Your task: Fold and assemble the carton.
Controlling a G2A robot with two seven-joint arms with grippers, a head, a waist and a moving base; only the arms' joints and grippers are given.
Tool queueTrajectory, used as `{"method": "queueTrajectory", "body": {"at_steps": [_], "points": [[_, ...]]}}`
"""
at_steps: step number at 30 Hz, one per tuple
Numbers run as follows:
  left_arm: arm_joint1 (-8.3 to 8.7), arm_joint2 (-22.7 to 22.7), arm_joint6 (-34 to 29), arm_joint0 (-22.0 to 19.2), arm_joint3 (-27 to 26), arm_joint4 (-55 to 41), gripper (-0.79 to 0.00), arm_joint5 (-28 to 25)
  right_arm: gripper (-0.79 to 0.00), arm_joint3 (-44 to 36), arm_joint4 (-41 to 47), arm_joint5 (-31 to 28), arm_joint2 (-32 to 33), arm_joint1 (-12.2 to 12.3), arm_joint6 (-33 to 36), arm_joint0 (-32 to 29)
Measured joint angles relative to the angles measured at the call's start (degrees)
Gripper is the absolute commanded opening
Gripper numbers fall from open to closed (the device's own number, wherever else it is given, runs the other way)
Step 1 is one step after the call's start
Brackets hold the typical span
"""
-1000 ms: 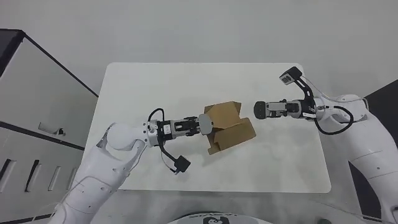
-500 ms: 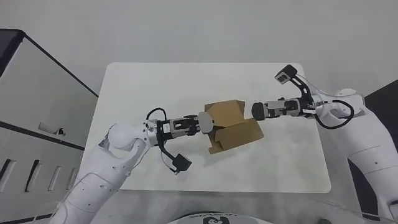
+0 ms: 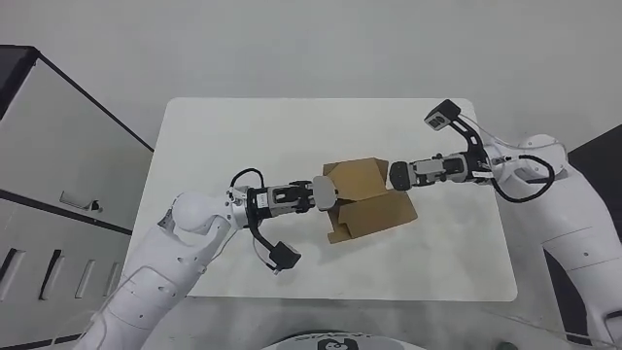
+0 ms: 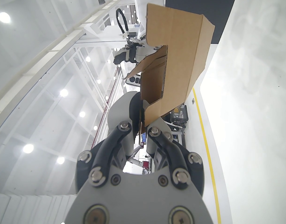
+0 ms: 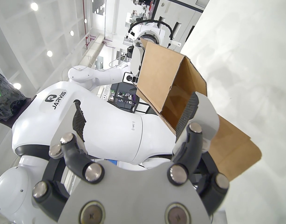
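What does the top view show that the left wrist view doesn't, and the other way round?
Top view: the whole table, with the carton near its middle between the left gripper and the right gripper, and a grey cabinet beside it. Left wrist view: close up, the left gripper shut on the carton's edge, plus ceiling lights. Both: the carton and the left gripper holding it.

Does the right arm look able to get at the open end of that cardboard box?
Probably yes. The right gripper is open and sits right at the open end of the carton, with nothing between them. The left gripper grips the opposite side, clear of that path.
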Motion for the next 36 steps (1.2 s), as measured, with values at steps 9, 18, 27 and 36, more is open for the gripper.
{"method": "queueTrajectory", "body": {"at_steps": [9, 18, 27, 36], "points": [[0.15, 0.51, 0.22, -0.03, -0.23, -0.98, -0.785, 0.33, -0.037, -0.41, -0.59, 0.44, 0.06, -0.45, 0.44, -0.37], [0.41, 0.55, 0.12, 0.44, -0.87, -1.28, -0.785, 0.8, -0.142, -0.01, 0.54, 1.38, -0.59, -1.15, 1.38, -0.56], [0.64, 0.41, 0.01, 0.92, -1.04, -1.68, -0.785, 1.76, -0.243, 1.24, 2.09, 2.54, -1.17, -1.89, 2.54, -1.14], [0.8, 0.81, 0.95, 0.54, -1.03, -2.34, -0.785, 1.82, -0.406, 3.01, 2.81, 3.11, -2.36, -3.0, 3.1, -0.72]]}}
